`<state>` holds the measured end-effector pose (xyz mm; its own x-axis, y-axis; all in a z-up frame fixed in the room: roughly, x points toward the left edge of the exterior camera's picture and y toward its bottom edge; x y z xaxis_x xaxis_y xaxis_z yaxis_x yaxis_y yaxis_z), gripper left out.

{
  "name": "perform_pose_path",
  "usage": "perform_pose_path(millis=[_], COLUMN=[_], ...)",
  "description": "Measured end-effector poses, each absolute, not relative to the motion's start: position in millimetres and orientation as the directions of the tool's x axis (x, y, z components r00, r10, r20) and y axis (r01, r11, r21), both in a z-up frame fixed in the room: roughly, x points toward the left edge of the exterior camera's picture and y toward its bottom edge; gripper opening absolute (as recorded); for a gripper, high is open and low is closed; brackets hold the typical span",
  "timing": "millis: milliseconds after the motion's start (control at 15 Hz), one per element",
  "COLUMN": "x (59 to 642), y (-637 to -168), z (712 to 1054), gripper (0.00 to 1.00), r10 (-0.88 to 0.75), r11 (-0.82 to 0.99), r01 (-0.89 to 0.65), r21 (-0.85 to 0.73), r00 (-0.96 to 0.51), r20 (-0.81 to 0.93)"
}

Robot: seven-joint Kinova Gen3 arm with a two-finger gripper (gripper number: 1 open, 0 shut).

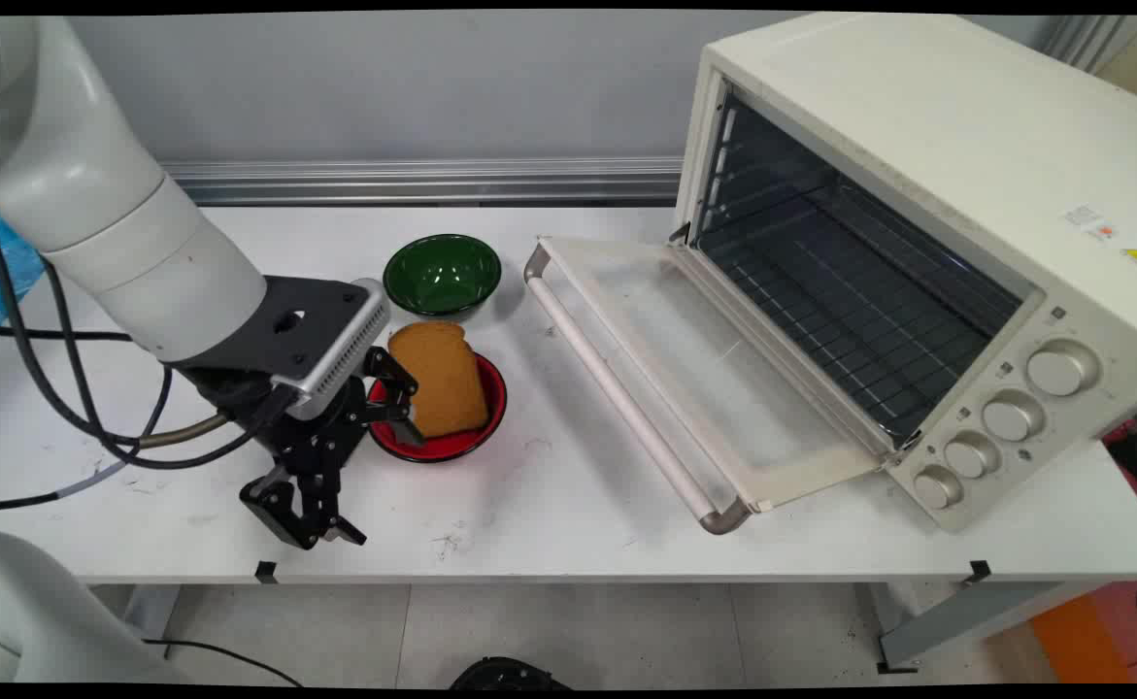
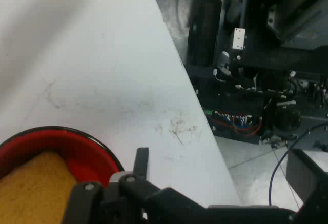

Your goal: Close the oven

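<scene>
Bread slice [image 1: 445,377] lay in a bowl [image 1: 492,408] on the table [image 1: 568,505]. Second bowl [image 1: 442,275] sat just behind it. Oven [image 1: 927,233] stood at right, door [image 1: 685,379] dropped toward both bowls. Gripper [image 1: 350,476] at left, hovering beside the bread's bowl.

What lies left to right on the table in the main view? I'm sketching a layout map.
hand → red bowl holding the bread slice → open oven door → toaster oven. The green bowl sits behind the red one, so its place overlaps.
</scene>
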<state>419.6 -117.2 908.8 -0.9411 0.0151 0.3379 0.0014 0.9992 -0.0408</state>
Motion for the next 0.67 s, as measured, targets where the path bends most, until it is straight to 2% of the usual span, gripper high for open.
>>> perform_pose_path(millis=[267, 667], x=[415.8, 408.2], y=[-119.7, -140.9], z=[913.1, 911.0], gripper=[1.00, 1.00], r10=[-0.072, -0.315], r11=[0.996, 0.942], r01=[-0.088, -0.335], r21=[-0.029, 0.018], r00=[-0.932, -0.863], r20=[0.356, 0.395])
